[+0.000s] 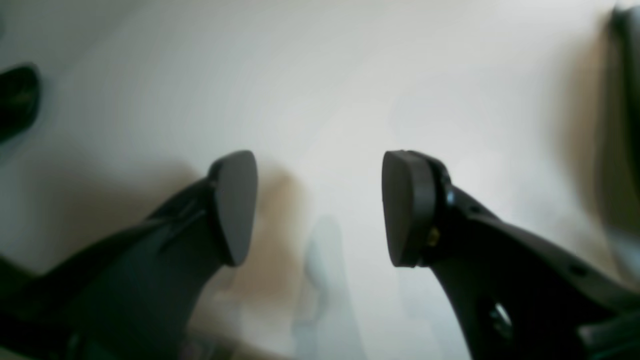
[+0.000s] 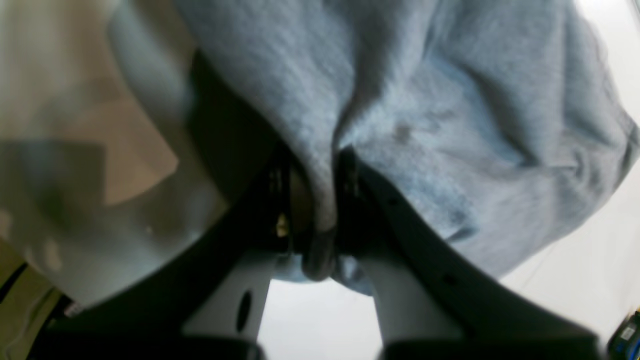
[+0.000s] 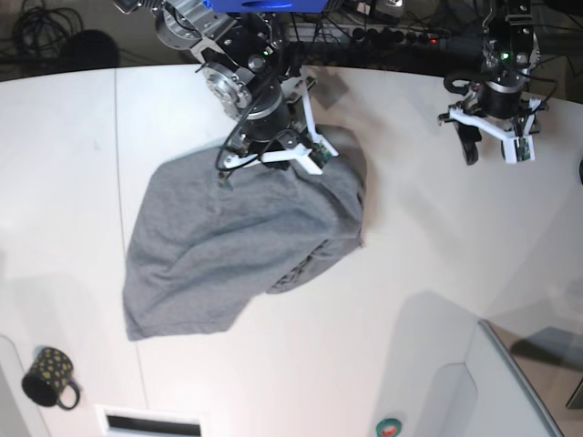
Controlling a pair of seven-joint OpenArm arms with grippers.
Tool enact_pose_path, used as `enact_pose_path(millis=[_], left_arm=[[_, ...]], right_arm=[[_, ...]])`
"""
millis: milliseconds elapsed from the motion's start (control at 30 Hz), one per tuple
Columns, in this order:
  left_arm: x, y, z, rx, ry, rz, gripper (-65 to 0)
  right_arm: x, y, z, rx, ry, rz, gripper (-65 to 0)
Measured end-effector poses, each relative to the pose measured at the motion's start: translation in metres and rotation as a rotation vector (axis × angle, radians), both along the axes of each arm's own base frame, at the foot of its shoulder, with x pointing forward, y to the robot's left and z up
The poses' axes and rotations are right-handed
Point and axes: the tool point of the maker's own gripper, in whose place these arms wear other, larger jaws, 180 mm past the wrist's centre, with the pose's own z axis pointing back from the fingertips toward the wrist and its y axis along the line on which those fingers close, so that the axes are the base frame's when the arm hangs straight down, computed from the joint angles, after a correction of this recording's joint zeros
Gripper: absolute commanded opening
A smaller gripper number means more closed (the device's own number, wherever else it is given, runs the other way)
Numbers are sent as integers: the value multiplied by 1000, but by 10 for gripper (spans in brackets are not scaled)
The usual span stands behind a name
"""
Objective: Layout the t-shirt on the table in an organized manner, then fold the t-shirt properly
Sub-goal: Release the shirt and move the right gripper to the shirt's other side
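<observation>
The heather-grey t-shirt (image 3: 228, 246) lies crumpled and partly doubled over on the white table (image 3: 437, 255), with its upper edge lifted. My right gripper (image 3: 271, 157) is shut on a fold of that upper edge. In the right wrist view the cloth (image 2: 450, 125) is pinched between the closed fingers of the right gripper (image 2: 315, 200) and bunches up above them. My left gripper (image 3: 492, 147) hangs open and empty over bare table at the far right, well apart from the shirt. In the left wrist view its pads (image 1: 235, 205) stand wide apart around the gripper's middle (image 1: 320, 207).
A dark dotted mug (image 3: 47, 375) stands at the front left. The flat white tabletop with a grey edge (image 3: 492, 382) fills the front right. A slot (image 3: 150, 421) sits at the front edge. Cables and a power strip (image 3: 401, 36) lie behind the table.
</observation>
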Motion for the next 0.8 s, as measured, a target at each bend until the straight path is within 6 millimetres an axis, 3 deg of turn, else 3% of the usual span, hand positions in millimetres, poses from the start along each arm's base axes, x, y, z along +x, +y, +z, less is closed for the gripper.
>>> enact_pose_path(millis=[67, 233, 333, 467, 533, 567, 667, 800], left_arm=[[27, -30, 5, -29, -43, -83, -270], [91, -133, 27, -105, -134, -368, -272], [120, -172, 23, -122, -58, -459, -336], [162, -192, -2, -126, 39, -455, -555], [165, -198, -26, -124, 112, -454, -650], [161, -202, -38, -117, 151, -462, -650], [140, -210, -72, -83, 264, -514, -650], [132, -214, -77, -68, 256, -546, -650]], right_arm=[[2, -17, -6, -23, 15, -38, -642], [7, -44, -21, -60, 45, -108, -618], [8, -56, -28, -73, 62, -143, -486], [3, -61, -30, -83, 97, -104, -203], [-2, -65, -25, -61, 110, -103, -122], [-2, -71, -20, -54, 104, -129, -122], [20, -85, 9, 11, -8, -185, -165], [47, -111, 22, 138, -22, -322, -276]])
